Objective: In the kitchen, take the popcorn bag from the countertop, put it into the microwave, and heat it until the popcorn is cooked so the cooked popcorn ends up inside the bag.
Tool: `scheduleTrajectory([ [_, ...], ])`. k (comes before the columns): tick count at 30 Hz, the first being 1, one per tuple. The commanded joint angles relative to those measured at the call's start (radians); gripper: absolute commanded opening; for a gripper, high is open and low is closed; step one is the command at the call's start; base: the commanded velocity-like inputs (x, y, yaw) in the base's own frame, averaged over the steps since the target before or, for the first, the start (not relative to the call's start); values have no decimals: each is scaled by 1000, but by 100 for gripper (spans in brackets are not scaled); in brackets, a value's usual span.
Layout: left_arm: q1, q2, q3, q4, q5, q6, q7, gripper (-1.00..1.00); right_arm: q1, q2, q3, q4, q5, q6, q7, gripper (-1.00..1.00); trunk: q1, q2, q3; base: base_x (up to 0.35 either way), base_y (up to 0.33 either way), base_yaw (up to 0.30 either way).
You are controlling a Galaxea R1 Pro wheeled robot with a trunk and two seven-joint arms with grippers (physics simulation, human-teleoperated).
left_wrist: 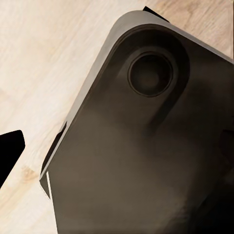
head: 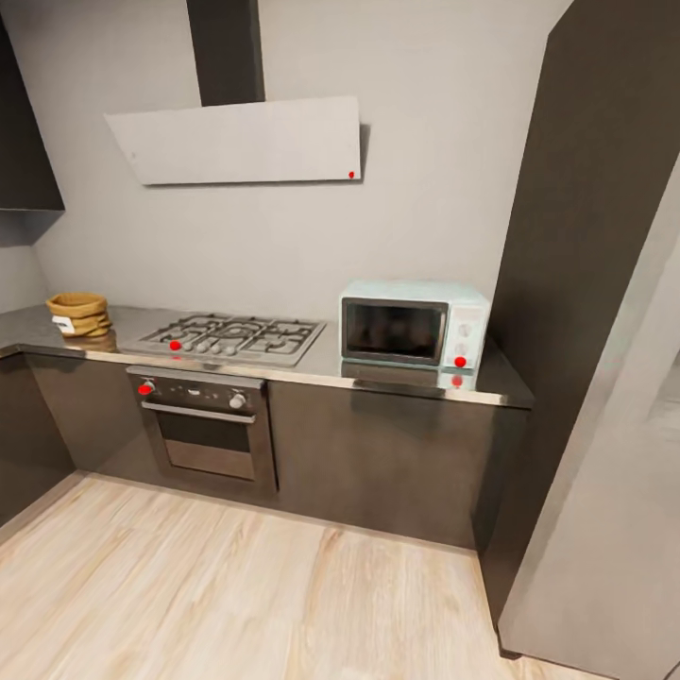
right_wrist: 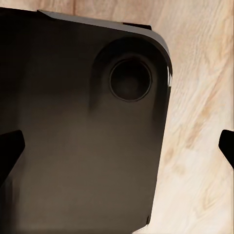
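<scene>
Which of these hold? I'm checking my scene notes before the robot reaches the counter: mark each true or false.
1. The popcorn bag sits on the countertop. True.
2. The microwave door is open. False: it is shut.
3. The gas hob lies between bag and microwave. True.
4. The bag is inside the microwave. False: it stands at the counter's far left.
5. The built-in oven sits under the microwave. False: it is below the hob.

Soft, even light fills the head view, which is slightly blurred throughout. The steel worktop (head: 312, 370) mirrors the microwave (head: 414, 324) (a faint sheen, no hard glare). Verticals lean toward 3 o'clock. Both wrist views look dim and hazy.
</scene>
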Motion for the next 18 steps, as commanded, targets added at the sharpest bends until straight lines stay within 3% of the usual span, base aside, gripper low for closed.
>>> scheduleTrajectory([
  [1,0,0,2,-1,0,-1,3,100,0,0,-1,0,10,-2,-1,100,1,0,-1,324,0,0],
  [18,0,0,2,-1,0,-4,3,100,0,0,-1,0,10,-2,-1,100,1,0,-1,324,0,0],
])
